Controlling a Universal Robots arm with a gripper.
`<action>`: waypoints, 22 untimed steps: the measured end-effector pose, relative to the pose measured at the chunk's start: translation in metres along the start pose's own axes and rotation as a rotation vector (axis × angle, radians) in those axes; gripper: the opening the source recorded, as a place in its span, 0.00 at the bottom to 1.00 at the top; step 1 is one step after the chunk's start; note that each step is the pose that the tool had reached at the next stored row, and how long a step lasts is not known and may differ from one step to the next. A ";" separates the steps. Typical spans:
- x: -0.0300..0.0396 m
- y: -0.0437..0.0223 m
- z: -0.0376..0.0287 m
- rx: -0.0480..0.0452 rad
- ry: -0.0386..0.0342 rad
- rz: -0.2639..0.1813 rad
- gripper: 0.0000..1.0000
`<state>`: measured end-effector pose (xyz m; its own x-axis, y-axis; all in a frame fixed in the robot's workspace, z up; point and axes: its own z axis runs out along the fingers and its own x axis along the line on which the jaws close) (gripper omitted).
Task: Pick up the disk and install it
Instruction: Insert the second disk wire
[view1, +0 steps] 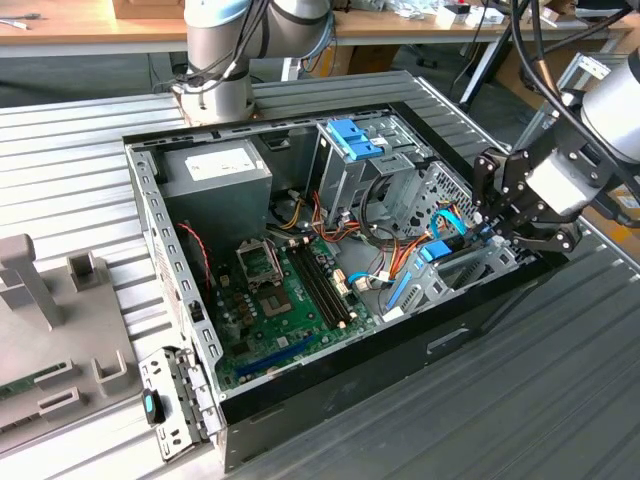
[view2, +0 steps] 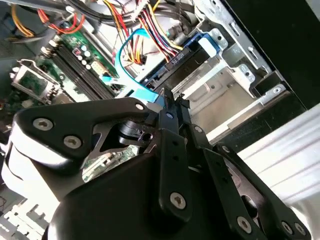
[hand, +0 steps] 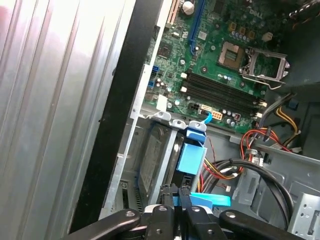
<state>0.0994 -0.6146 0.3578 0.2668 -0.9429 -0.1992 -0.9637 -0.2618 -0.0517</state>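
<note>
The disk (view1: 441, 249), edged with its bright blue frame, stands on edge inside the metal bay at the corner of the open computer case (view1: 330, 380) on the exterior view's right. In the wrist views the disk's blue frame (hand: 191, 157) (view2: 207, 41) runs along the bay. My gripper (view1: 490, 230) hangs right at the disk's outer end. Its black fingers are nearly closed, with the tips (hand: 178, 192) (view2: 168, 104) against the blue plastic. I see the blue plastic between them.
Coloured cables (view1: 385, 225) and a light blue cable (view2: 125, 70) crowd the space beside the bay. The motherboard (view1: 290, 300), a grey box with a white sticker (view1: 215, 165) and a cage with a blue latch (view1: 352, 138) fill the case. A grey fixture (view1: 40, 300) sits on the exterior view's left.
</note>
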 end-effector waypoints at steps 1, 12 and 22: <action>-0.0028 -0.0003 0.0005 0.0011 -0.0042 0.000 0.16; -0.0242 -0.0059 0.0050 -0.0102 0.0619 0.004 0.16; -0.0288 -0.0084 0.0064 -0.0142 0.1180 0.074 0.16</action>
<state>0.0998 -0.5839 0.3577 0.1939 -0.9773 -0.0855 -0.9810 -0.1923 -0.0270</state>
